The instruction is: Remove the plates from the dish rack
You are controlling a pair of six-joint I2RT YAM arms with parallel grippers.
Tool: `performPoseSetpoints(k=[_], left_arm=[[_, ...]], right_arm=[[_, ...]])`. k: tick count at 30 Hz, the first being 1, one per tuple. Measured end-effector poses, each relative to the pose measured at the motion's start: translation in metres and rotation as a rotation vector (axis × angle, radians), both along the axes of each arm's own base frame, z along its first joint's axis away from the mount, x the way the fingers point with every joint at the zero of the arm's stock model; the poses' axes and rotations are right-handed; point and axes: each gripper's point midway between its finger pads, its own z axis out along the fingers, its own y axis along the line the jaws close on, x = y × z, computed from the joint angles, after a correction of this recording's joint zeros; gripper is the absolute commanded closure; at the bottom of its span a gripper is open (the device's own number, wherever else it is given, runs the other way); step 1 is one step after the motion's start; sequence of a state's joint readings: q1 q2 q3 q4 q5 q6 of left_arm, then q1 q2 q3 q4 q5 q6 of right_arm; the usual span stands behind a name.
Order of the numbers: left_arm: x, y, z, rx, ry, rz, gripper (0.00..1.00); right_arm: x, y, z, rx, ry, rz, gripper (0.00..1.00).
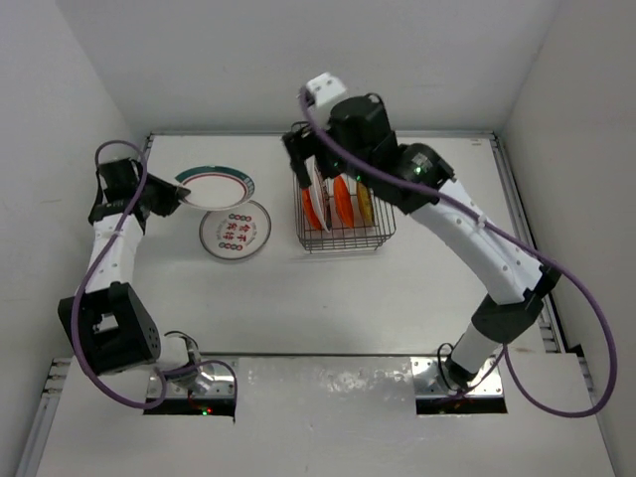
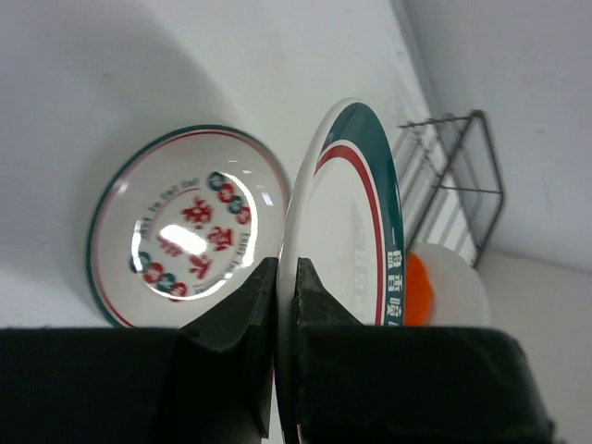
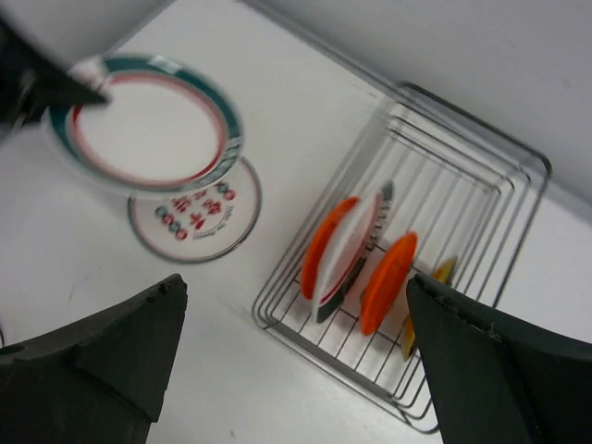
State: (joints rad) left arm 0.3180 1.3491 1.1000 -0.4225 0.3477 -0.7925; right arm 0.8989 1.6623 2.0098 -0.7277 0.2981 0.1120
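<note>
Teal and red rings edge the plate (image 2: 347, 231) that the left gripper (image 2: 285, 277) pinches by its rim, fingers closed on it. It is tilted over the red-marked plate (image 2: 185, 227) lying on the table (image 1: 397, 298), probably for stacking. The right gripper (image 1: 306, 169) hangs spread and empty above the dish rack (image 3: 541, 171), where seemingly 4 plates stand on edge: 2 orange, 1 white, 1 yellowish.
</note>
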Motion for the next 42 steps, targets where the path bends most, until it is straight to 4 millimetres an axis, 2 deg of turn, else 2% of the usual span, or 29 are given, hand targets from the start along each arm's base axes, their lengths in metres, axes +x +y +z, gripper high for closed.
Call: performPoseSetpoints(k=[2, 5, 9, 14, 20, 21, 22, 23, 25, 26, 32, 36, 37, 38, 39, 40, 42], left_arm=[[-0.001, 0.005, -0.028, 0.013, 0.038, 0.033, 1.00], [-0.003, 0.009, -0.069, 0.014, 0.122, 0.059, 1.00], [-0.008, 0.013, -0.101, 0.025, 0.193, 0.078, 1.00], [-0.020, 0.013, -0.122, 0.038, 0.221, 0.082, 0.86], [-0.035, 0.003, -0.146, 0.047, 0.274, 0.051, 0.57], [-0.036, 0.001, -0.148, 0.057, 0.282, 0.044, 0.46], [-0.037, 0.000, -0.151, 0.070, 0.301, 0.039, 0.39], [-0.038, -0.002, -0.155, 0.078, 0.329, 0.029, 0.26], [-0.041, -0.007, -0.161, 0.110, 0.388, 0.010, 0.12], [-0.042, -0.011, -0.163, 0.125, 0.411, -0.003, 0.00], [-0.055, -0.028, -0.178, 0.238, 0.564, -0.063, 0.00], [-0.082, -0.023, -0.183, 0.300, 0.677, -0.051, 0.00], [-0.088, -0.019, -0.181, 0.317, 0.697, -0.040, 0.00], [-0.091, -0.016, -0.176, 0.331, 0.706, -0.031, 0.00], [-0.093, -0.013, -0.169, 0.347, 0.706, -0.022, 0.00], [-0.092, -0.010, -0.161, 0.360, 0.696, -0.014, 0.00], [-0.085, -0.006, -0.136, 0.384, 0.651, -0.002, 0.00]], right_arm=[[0.026, -0.025, -0.001, 0.067, 0.060, -0.131, 0.02], [0.045, -0.052, -0.022, 0.084, 0.146, -0.254, 0.02], [0.039, -0.050, -0.048, 0.061, 0.228, -0.273, 0.01], [0.041, -0.043, -0.076, 0.021, 0.302, -0.291, 0.01], [0.062, -0.030, -0.115, -0.012, 0.402, -0.349, 0.01], [0.063, -0.028, -0.120, -0.011, 0.419, -0.357, 0.01], [0.066, -0.027, -0.126, -0.007, 0.437, -0.371, 0.01], [0.069, -0.027, -0.130, -0.003, 0.455, -0.385, 0.01], [0.076, -0.028, -0.140, 0.008, 0.486, -0.419, 0.01], [0.078, -0.029, -0.146, 0.009, 0.502, -0.433, 0.01], [0.083, -0.031, -0.187, -0.010, 0.587, -0.489, 0.02], [0.085, -0.028, -0.205, -0.016, 0.616, -0.483, 0.22], [0.087, -0.026, -0.208, -0.011, 0.616, -0.478, 0.31], [0.088, -0.024, -0.210, -0.009, 0.613, -0.465, 0.36], [0.090, -0.021, -0.213, -0.003, 0.613, -0.455, 0.51], [0.091, -0.019, -0.216, -0.001, 0.612, -0.444, 0.59], [0.094, -0.016, -0.222, 0.011, 0.612, -0.432, 0.65]])
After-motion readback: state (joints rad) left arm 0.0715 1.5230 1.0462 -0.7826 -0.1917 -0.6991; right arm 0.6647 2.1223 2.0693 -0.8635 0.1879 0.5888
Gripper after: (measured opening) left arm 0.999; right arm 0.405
